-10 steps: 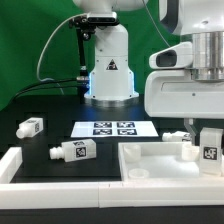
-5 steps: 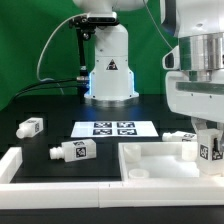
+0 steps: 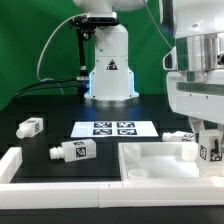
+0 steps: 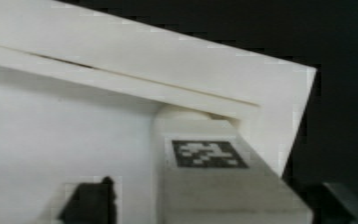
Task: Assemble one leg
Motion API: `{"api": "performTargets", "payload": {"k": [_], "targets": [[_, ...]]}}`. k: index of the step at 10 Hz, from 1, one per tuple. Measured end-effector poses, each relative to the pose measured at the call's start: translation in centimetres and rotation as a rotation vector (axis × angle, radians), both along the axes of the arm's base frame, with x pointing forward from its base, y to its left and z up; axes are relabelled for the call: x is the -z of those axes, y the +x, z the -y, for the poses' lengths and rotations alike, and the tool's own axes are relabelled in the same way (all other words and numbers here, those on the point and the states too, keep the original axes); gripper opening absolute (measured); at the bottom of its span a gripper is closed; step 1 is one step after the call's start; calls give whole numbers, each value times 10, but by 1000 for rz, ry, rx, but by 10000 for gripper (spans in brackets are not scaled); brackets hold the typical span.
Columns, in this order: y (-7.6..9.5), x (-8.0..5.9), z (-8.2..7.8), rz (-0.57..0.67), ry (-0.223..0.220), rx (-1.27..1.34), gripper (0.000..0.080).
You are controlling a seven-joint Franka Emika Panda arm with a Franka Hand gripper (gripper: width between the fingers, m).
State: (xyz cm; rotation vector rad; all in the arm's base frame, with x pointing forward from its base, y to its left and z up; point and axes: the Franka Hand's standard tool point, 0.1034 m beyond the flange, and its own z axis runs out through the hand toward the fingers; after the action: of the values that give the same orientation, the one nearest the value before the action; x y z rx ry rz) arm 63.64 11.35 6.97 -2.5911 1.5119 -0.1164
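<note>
One leg (image 3: pixel 208 150), a white block with a square tag, stands upright at the corner of the white tabletop (image 3: pixel 150 162) on the exterior view's right. My gripper (image 3: pixel 208 138) is down over it, with one finger on each side. In the wrist view the leg (image 4: pixel 215 160) runs between my dark fingers (image 4: pixel 91 200). One finger lies against the leg and a gap shows at the other. A second leg (image 3: pixel 178 137) lies at the tabletop's far edge. Two more legs (image 3: pixel 30 126) (image 3: pixel 72 151) lie on the table at the left.
The marker board (image 3: pixel 113 128) lies flat in the middle, in front of the robot base (image 3: pixel 108 70). A white rim (image 3: pixel 12 165) runs along the front left. A green backdrop stands behind.
The gripper has turned in place over the standing leg. The leg's tag now faces another way. Little has changed in the last half second.
</note>
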Motion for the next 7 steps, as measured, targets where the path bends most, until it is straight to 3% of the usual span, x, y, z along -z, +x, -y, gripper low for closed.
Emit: {"api": "performTargets", "payload": {"k": [1, 2, 6, 7], "targets": [[-1, -1, -3, 10, -32, -171, 578], [0, -3, -6, 23, -55, -303, 634], [0, -2, -5, 39, -85, -512, 649], [3, -5, -5, 51, -154, -782, 649]]}}
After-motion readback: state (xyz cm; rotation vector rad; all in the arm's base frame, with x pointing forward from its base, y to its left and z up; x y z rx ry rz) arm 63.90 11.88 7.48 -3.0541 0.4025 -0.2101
